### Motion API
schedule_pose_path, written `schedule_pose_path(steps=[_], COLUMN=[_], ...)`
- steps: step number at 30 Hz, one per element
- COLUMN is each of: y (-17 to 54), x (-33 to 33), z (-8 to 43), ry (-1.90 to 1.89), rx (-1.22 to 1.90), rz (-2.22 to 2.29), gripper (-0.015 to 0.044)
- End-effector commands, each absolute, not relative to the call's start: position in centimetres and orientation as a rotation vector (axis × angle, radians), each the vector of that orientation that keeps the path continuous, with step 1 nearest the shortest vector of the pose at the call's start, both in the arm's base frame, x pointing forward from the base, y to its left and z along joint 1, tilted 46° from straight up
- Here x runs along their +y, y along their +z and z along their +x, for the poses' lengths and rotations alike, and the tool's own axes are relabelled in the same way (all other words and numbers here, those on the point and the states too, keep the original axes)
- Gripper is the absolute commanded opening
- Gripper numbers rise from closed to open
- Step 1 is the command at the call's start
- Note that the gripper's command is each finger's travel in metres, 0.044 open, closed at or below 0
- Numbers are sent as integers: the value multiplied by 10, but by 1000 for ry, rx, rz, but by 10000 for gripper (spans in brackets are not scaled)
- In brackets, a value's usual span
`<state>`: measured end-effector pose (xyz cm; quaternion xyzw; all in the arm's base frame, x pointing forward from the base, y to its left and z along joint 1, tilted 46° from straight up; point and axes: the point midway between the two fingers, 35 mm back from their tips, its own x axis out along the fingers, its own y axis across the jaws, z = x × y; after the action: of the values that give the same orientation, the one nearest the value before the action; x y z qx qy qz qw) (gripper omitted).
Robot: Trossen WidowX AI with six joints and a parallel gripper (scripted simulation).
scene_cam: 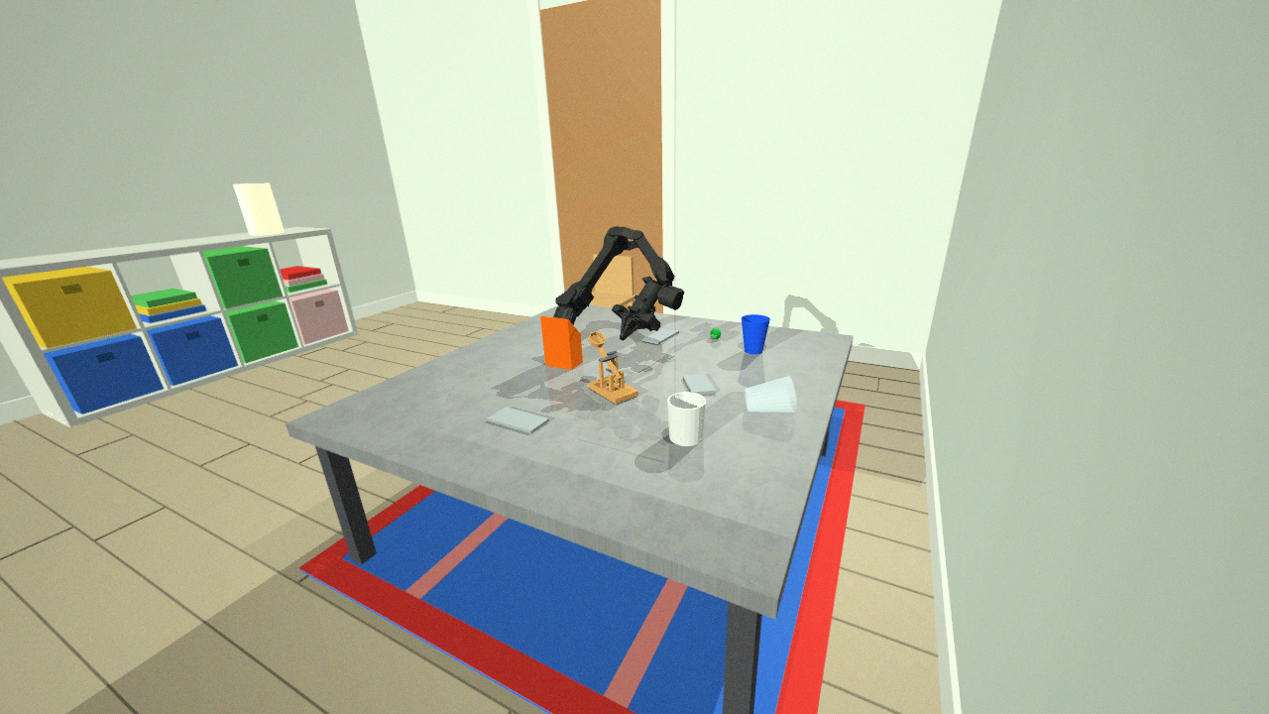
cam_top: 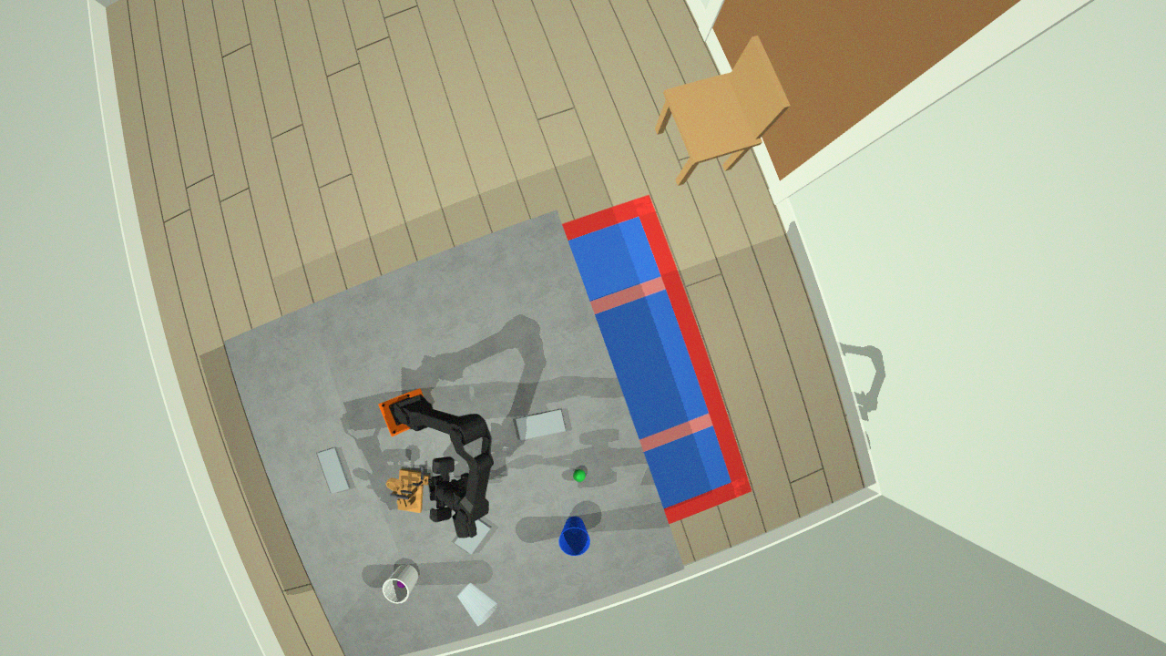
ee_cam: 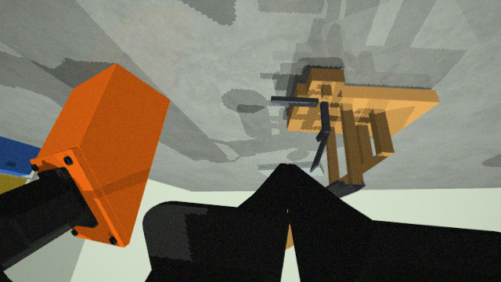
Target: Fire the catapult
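Gripper [cam_top: 429,483] [scene_cam: 625,336] [ee_cam: 286,171] is shut, tips together w/ nothing btwn them, near the wooden catapult [cam_top: 414,499] [scene_cam: 614,391] [ee_cam: 395,103]. Catapult's throwing arm is tilted up, w/ its cup [scene_cam: 596,338] raised. Purple ball [cam_top: 400,584] shows inside the white mug [cam_top: 411,573] [scene_cam: 685,422] in the top view; mug's wall hides it in the ext. view. Mug is upright on the grey table [cam_top: 326,351] [scene_cam: 479,457] [ee_cam: 196,43]. Green ball [cam_top: 579,476] [scene_cam: 715,333] sits near the upright blue cup [cam_top: 575,538] [scene_cam: 754,334], both well apart from the mug. Pale cup [cam_top: 476,604] [scene_cam: 769,396] lies on its side. Orange pedestal [cam_top: 388,419] [scene_cam: 560,344] [ee_cam: 129,113] bears the robot arm.
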<state>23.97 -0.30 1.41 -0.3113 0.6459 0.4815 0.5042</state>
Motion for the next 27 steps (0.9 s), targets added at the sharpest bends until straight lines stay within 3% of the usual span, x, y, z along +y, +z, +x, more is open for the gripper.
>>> schedule_pose_path(steps=[1,18,27], y=[37,6,-4], x=[-12,-47,-79], z=[236,306,345], ry=[1171,793,575], rx=[1562,1524,1481], rz=[-761,-425,-193], gripper=[0,440,440])
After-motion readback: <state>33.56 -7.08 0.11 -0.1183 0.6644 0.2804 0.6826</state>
